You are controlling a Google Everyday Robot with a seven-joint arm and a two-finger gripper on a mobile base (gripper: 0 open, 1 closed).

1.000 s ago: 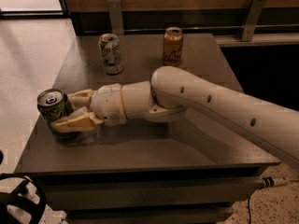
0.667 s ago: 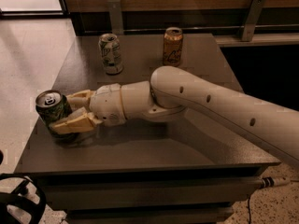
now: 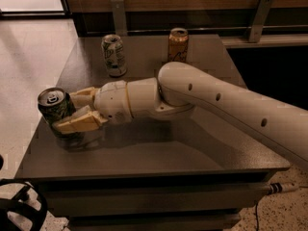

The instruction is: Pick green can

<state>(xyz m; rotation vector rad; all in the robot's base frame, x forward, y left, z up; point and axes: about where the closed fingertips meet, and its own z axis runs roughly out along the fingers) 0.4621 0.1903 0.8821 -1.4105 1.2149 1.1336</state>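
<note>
The green can [image 3: 51, 105], dark mottled green with a silver top, stands upright near the left edge of the dark table [image 3: 159, 153]. My gripper [image 3: 65, 112] reaches in from the right on the white arm. Its two tan fingers [image 3: 79, 123] sit against the can's front and back sides, shut on it. The can's lower right side is hidden by the near finger. I cannot tell whether its base still touches the table.
A pale white-and-green can [image 3: 114, 55] and an orange can [image 3: 177, 44] stand at the back of the table. A wooden wall with metal brackets runs behind. The table's left edge lies just beyond the green can.
The green can and the gripper have shifted slightly up together. The two cans at the back have not moved.
</note>
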